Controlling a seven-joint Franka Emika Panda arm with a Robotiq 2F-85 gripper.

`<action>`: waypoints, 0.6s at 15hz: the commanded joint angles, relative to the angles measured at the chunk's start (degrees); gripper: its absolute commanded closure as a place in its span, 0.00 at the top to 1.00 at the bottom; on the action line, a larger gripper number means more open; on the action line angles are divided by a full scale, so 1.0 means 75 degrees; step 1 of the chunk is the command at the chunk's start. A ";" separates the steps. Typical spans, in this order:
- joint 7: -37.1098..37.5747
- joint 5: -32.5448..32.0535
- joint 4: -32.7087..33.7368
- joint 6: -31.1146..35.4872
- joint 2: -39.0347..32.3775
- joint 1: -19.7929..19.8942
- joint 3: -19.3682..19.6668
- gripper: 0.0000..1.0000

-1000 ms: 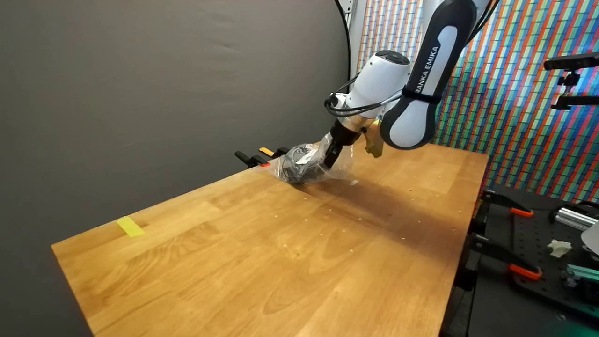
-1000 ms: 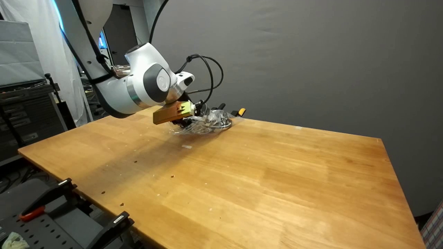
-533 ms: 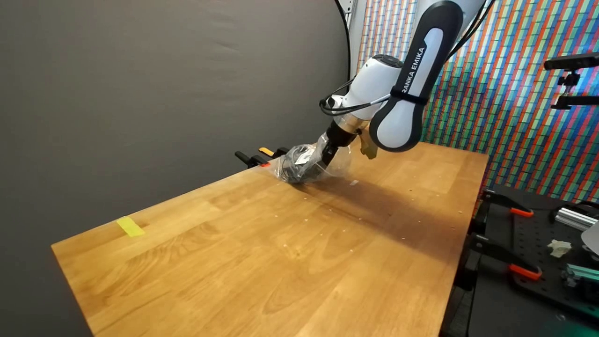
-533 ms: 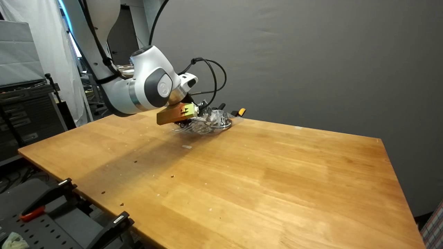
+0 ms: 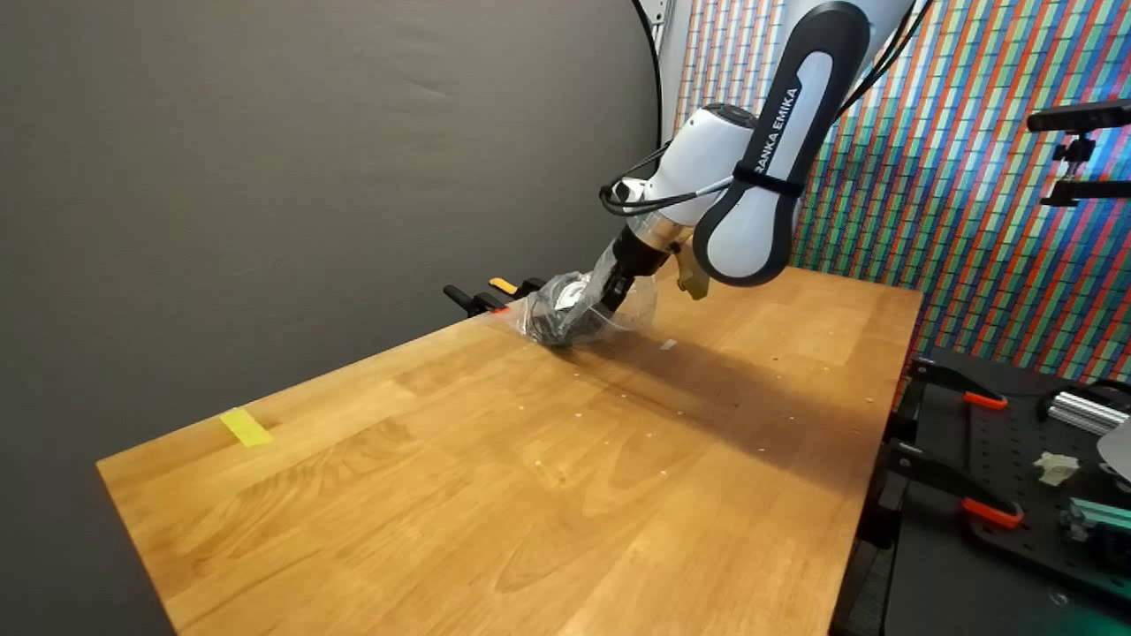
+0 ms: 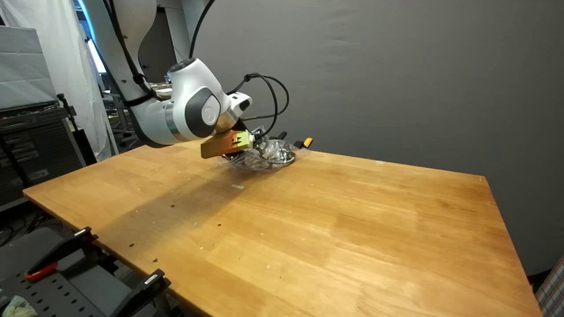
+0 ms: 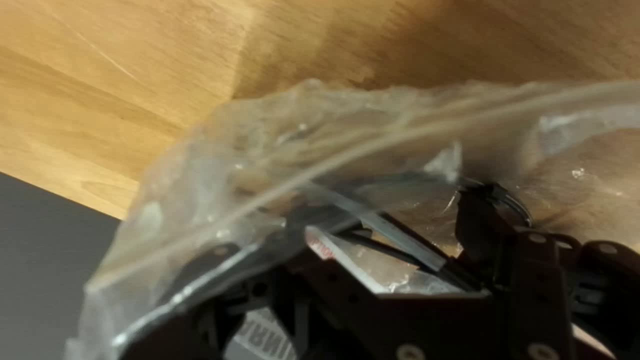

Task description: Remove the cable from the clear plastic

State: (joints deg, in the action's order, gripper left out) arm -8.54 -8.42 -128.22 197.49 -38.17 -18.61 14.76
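The clear plastic bag (image 5: 638,311) lies on the table near its far edge, and it also shows in an exterior view (image 6: 257,164). The dark coiled cable (image 5: 546,325) is inside the bag, with a white label (image 5: 571,293) by it. My gripper (image 5: 610,305) points down at a slant into the bag, with plastic around its fingers. In the wrist view my gripper (image 7: 397,212) has its fingers apart, and a dark strand of the cable (image 7: 382,245) crosses between them. The plastic (image 7: 270,135) covers the left fingertip and blurs it.
The wooden table (image 5: 495,495) carries a strip of yellow tape (image 5: 246,427). Clamps (image 6: 304,143) hold the table edge just behind the bag. A black side bench (image 5: 937,565) with more clamps adjoins the table. A grey backdrop stands behind.
The arm has moved slightly lower and further toward the cable, pushing the gripper deeper into the bag. The bag's plastic has shifted around the fingers. The cable coil has stayed in place.
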 commanded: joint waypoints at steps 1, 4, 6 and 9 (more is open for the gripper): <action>-0.0358 0.0194 0.0225 0.0346 -0.0162 0.0157 -0.0099 0.44; -0.0473 0.0207 0.0279 0.0473 -0.0206 0.0195 -0.0077 0.23; -0.0551 0.0211 0.0300 0.0527 -0.0209 0.0260 -0.0089 0.14; -0.0659 0.0207 0.0301 0.0426 -0.0189 0.0333 -0.0068 0.11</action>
State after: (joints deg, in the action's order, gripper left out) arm -11.24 -8.26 -127.56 199.61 -38.25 -17.15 14.78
